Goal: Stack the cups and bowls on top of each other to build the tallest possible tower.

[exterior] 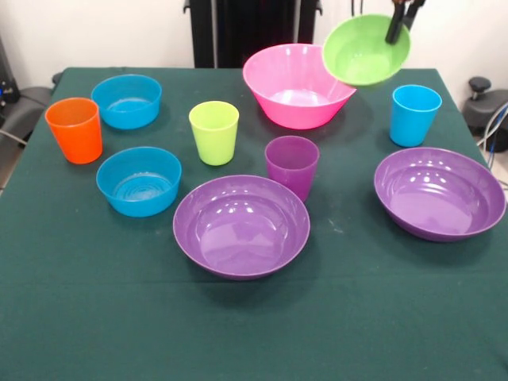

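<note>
Green bowl (365, 49) is up in the air at the far right of the worktop (79, 317), tilted with its mouth toward the camera, pinched at its far rim by the end effector (396, 33), whose dark tips clamp over that rim. Judging by looks, all pieces are thin glossy plastic: light, stiff, slick, not fragile, so a rim pinch suits the bowls, and a tilted bowl could swing or slip. Cups would take a side or rim grip. No tower built yet. Pink bowl (295, 86) sits far centre, just under and left of the lifted bowl, empty. Light blue cup (414, 115) stands near the right edge, upright, contents not visible. Purple cup (292, 166) stands mid-worktop, upright, empty, just behind the near-centre purple bowl (241, 226), empty. Second purple bowl (439, 193) lies at the right edge, empty. Lime green cup (213, 132) stands centre-left, upright. Orange cup (75, 129) is by the left edge. Two blue bowls, one far left (126, 101), one nearer (139, 181), both empty.
</note>
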You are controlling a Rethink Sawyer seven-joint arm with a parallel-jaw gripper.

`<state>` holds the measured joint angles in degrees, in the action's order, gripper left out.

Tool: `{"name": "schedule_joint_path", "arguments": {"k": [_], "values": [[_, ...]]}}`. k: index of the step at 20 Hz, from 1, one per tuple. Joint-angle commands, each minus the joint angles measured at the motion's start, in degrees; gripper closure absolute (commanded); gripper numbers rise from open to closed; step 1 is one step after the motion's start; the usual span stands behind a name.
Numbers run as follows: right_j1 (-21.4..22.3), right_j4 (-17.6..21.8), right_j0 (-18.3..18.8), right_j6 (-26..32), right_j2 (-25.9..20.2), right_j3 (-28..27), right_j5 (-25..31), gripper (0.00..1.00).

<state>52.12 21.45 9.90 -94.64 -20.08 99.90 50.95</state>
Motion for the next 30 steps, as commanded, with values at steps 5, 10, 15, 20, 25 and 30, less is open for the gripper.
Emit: {"name": "schedule_joint_path", "arguments": {"k": [5, 10, 15, 20, 25, 30], "values": [[6.7, 6.7, 4.9, 16.9, -7.1, -1.6, -0.2, 1.0], [5.5, 10.8, 6.2, 17.3, -7.6, -4.1, 0.8, 1.0], [3.3, 15.0, 5.9, 15.6, -7.3, -6.6, 1.4, 1.0], [2.3, 18.0, 6.3, 13.9, -7.1, -6.1, 0.3, 1.0], [1.4, 19.4, 6.7, 13.2, -7.8, -6.5, 0.1, 1.0], [-1.3, 20.9, 6.8, 11.3, -8.0, -6.9, -2.1, 1.0]]}}
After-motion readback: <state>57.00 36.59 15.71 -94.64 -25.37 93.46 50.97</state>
